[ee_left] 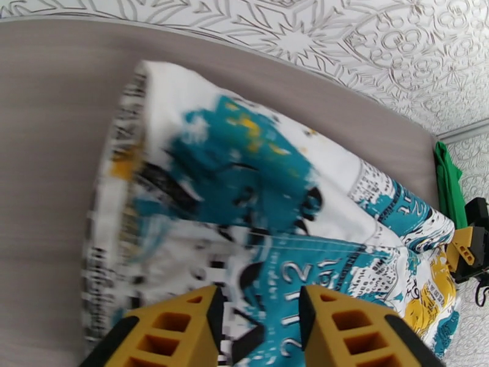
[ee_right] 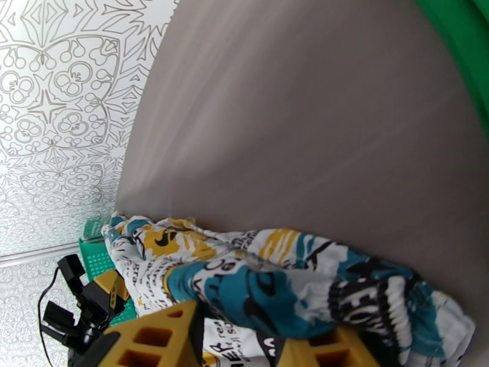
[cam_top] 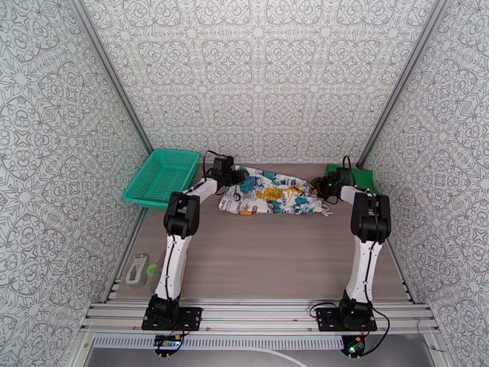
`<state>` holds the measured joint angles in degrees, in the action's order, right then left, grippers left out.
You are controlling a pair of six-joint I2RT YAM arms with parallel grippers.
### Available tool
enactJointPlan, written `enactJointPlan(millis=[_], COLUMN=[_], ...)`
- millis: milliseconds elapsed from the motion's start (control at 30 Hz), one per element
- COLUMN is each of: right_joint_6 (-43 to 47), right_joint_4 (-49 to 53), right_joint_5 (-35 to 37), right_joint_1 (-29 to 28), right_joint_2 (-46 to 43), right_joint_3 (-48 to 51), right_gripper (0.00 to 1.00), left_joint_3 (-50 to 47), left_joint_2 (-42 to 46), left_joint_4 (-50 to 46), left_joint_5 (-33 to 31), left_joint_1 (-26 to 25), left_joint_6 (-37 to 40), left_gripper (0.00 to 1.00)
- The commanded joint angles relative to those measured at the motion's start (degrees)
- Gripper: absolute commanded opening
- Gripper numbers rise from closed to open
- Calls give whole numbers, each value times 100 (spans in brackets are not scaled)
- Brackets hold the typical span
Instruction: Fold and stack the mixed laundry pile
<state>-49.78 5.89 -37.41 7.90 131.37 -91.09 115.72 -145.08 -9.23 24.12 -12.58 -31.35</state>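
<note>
— First entry?
— Printed garment [cam_top: 275, 194] [ee_left: 244, 178] [ee_right: 275, 282]: white cloth, teal, yellow and black print. It lies crosswise at the far middle of the table [cam_top: 269, 258], between the two grippers.

— Left gripper?
— Left gripper [cam_top: 237, 177] [ee_left: 260, 295]: at the garment's left end. There is a yellow finger on either side of a fold, open over the cloth.

— And the right?
— Right gripper [cam_top: 321, 189] [ee_right: 263, 328]: at the garment's right end. Bunched cloth sits between its fingers, pinched there, with a ruffled edge draped over one finger.

— Second entry?
— Green shirt [cam_top: 362, 177] [ee_left: 449, 185] [ee_right: 464, 32]: plain and bright, in the far right corner just behind the right gripper. I cannot tell whether it touches the printed garment.

— Anything else?
— Basket [cam_top: 136, 191] [ee_right: 98, 258]: teal mesh, at the far left by the wall, beside the left arm.
</note>
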Motion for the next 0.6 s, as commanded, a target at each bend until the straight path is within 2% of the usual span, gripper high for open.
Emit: enactJointPlan(millis=[0,233,400,567], right_joint_6=[90,547,954,1390], right_joint_4=[492,936,1227,1563], right_joint_5=[-26,103,446,837], right_joint_1=[98,89,-21,-486], right_joint_2=[107,-969,-1792,-1893], right_joint_3=[-187,57,521,572], right_gripper=[40,43,45,45], left_joint_3=[96,-226,-434,-332], left_joint_2=[-183,640,1299,1217], left_joint_4=[-238,-383,-564,-677], left_joint_5=[234,3,-211,-271], left_joint_1=[18,-42,-254,-521], left_joint_6=[5,362,680,867], left_gripper=[39,46,51,52])
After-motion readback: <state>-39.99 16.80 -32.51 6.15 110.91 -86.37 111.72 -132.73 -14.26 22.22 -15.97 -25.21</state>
